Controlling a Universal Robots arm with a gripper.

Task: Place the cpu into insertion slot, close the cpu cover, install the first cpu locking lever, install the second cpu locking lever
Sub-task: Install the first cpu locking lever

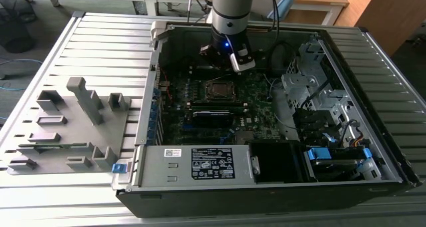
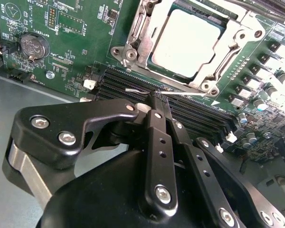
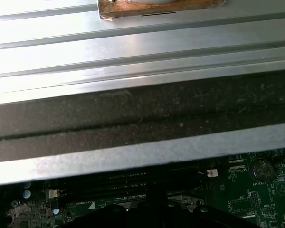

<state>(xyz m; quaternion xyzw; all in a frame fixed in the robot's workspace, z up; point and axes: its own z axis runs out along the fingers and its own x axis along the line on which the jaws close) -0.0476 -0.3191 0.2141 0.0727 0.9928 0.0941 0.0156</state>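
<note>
A: Where is the cpu (image 2: 187,42)?
B: Seated in the insertion slot (image 2: 126,53), framed by the cpu cover (image 2: 173,76).
A: And the gripper (image 2: 157,96)?
B: Jaws pressed together, empty. Its tips are over the long black slots (image 2: 199,111), with the cpu just ahead.

Second wrist view: cpu cover (image 2: 134,35) around cpu (image 2: 190,42) is cut off at the edge on cpu's far side. Memory slots (image 2: 109,78) beside cpu are partly hidden behind gripper (image 2: 156,96). Thin wire (image 2: 185,93) betw. cpu & gripper: touching or not, can't tell. Exterior view: insertion slot (image 1: 218,89) too small to tell cpu from cover.
</note>
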